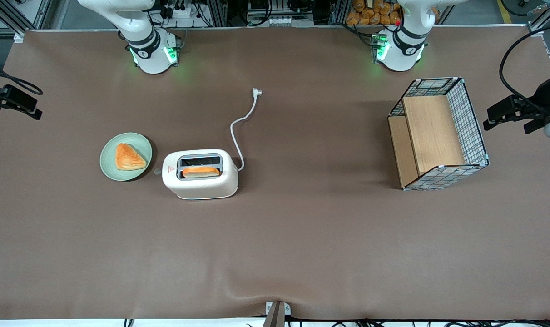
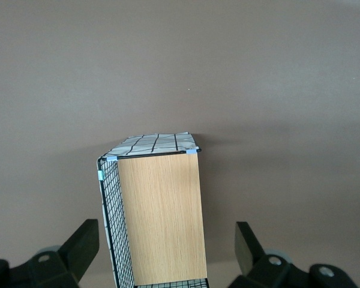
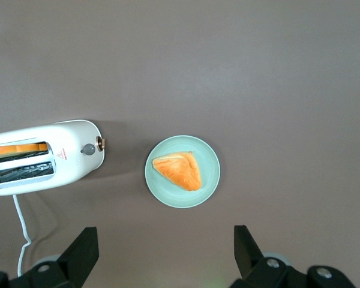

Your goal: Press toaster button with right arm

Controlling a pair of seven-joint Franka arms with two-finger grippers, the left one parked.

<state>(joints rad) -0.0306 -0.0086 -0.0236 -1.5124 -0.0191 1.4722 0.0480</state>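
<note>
High up, off to one side of the toaster [image 3: 43, 158], you will find the pincer [image 3: 166, 258], released, its two fingers [image 3: 81, 251] spread wide and touching nothing. Your toaster stands on the brown table [image 1: 302, 236] with one toast slice [image 1: 200, 171] in a slot. Its toaster button [image 3: 88, 149] protrudes from the narrow end, beside the green plate [image 1: 140, 141] carrying a pastry [image 1: 128, 157].

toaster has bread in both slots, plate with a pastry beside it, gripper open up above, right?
Not quite: only one slot of the toaster holds bread, the one nearer the front camera; the other is empty, as the front view shows. The plate with the pastry does sit beside it, and the gripper hangs open high up, off to one side.
</note>
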